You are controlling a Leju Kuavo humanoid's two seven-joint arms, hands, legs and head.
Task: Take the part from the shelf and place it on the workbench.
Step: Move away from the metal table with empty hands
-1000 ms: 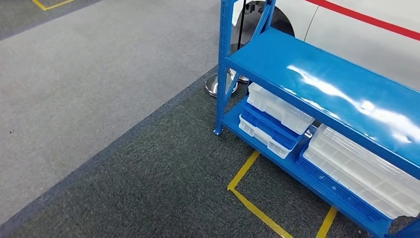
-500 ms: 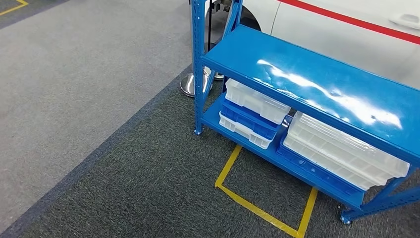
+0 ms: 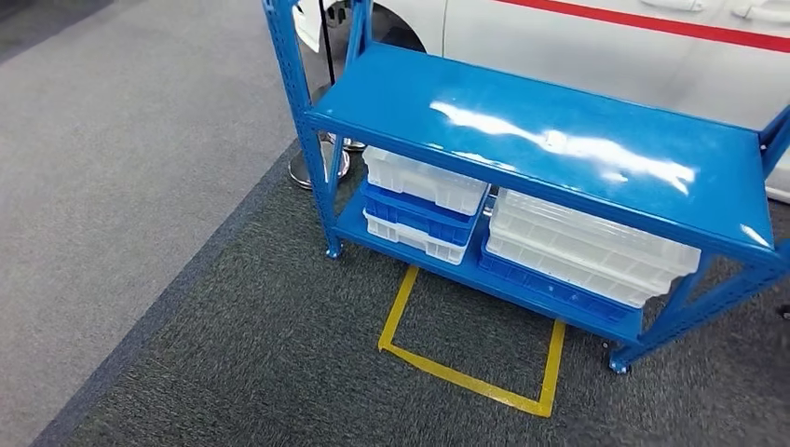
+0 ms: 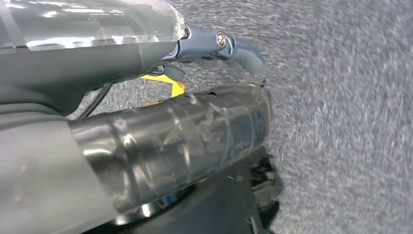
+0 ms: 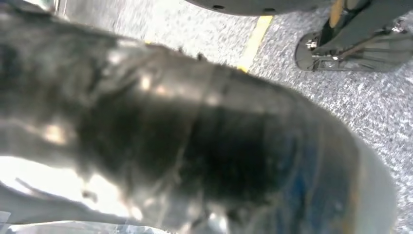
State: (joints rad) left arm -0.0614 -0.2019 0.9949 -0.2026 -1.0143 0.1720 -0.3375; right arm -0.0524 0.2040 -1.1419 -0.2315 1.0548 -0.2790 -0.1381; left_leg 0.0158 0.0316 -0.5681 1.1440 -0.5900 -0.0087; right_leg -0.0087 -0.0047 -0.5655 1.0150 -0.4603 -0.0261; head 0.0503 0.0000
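Ahead: blue shelf, top bare; stacked white and blue trays below, part not distinguishable. Left hand over carpet, grasp state unclear. Right hand blurred, state unclear.

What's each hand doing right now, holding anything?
Left hand: fingers partly visible beside a dark taped cylinder; grip cannot be told.
Right hand: cannot be told; blurred dark taped cylinder blocks it.

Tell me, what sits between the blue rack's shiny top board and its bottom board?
In the head view, stacked white and blue trays and lie between the top board and bottom board.
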